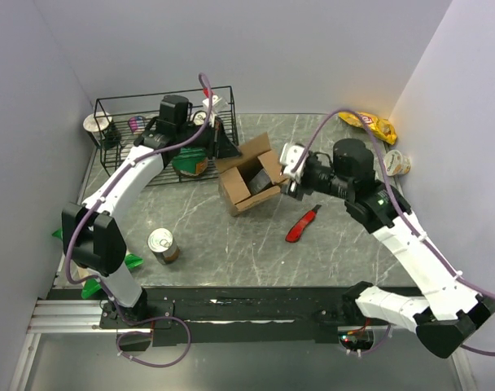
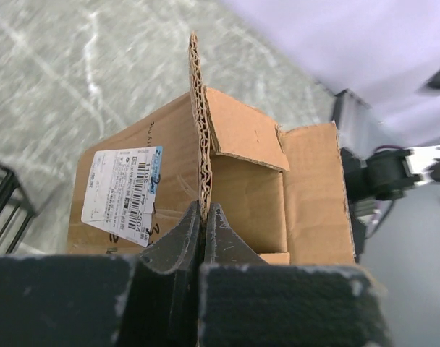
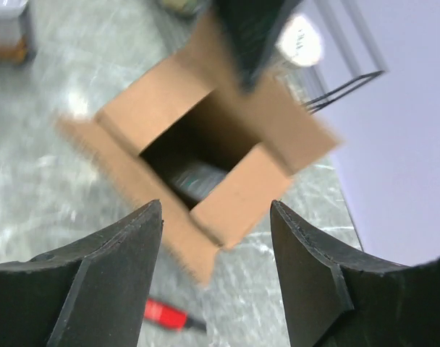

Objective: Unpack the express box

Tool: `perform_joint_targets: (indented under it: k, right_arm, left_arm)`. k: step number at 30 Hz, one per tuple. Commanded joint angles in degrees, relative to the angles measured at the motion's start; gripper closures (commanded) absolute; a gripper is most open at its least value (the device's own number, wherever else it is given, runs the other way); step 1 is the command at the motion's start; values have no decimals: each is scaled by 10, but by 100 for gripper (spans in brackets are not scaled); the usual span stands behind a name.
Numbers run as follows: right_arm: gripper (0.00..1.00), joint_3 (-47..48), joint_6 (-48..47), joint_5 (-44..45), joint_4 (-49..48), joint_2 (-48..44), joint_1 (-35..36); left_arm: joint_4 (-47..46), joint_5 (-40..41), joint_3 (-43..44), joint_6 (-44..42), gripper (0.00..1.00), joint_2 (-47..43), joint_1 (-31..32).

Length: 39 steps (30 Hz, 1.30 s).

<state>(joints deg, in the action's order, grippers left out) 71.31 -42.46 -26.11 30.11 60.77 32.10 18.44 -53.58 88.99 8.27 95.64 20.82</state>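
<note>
While the left gripper [image 2: 204,230] pinches an open flap of the express box [image 1: 246,186], the right gripper [image 3: 216,210] hovers wide at its mouth; contents [image 3: 195,177] aren't out yet.

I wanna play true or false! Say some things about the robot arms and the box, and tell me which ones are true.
1. The express box has its top open. True.
2. The left pincer is pinching a cardboard flap of the box. True.
3. The right pincer is shut on the red knife. False: it is open and hovers over the box opening, and the knife lies on the table.
4. The tin can is inside the wire basket. False: it stands on the table, outside the basket.
5. The box sits inside the basket. False: the left pincer holds it above the table beside it.
</note>
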Motion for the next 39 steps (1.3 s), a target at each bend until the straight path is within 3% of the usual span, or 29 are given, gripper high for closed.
perform_joint_targets:
  k: [1, 6, 15, 18, 20, 23, 27, 33, 39]
  right_arm:
    - [32, 17, 105, 57, -90, 35, 9]
    - [30, 45, 137, 190, -95, 126, 50]
    - [30, -60, 116, 336, -170, 115, 71]
    - [35, -65, 93, 352, -180, 116, 68]
    - [46, -52, 106, 341, -168, 113, 48]
    - [53, -14, 135, 312, -136, 116, 18]
    - [54, -15, 135, 293, -135, 121, -10]
    - [59, 10, 225, 171, -95, 143, -94]
    - [56, 4, 246, 70, -90, 170, -101]
  left_arm:
    - [8, 63, 10, -37, 99, -28, 23]
    - [-6, 111, -2, -6, 99, -31, 48]
    - [-22, 129, -44, 16, 99, -50, 49]
    - [-25, 125, -55, 18, 99, -53, 49]
    - [-24, 125, -56, 18, 99, -50, 49]
    - [-21, 125, -55, 11, 99, -49, 48]
    - [-23, 115, -57, 10, 99, -47, 49]
    - [-27, 107, -58, 9, 99, -44, 49]
    - [-31, 94, -53, 15, 99, -37, 49]
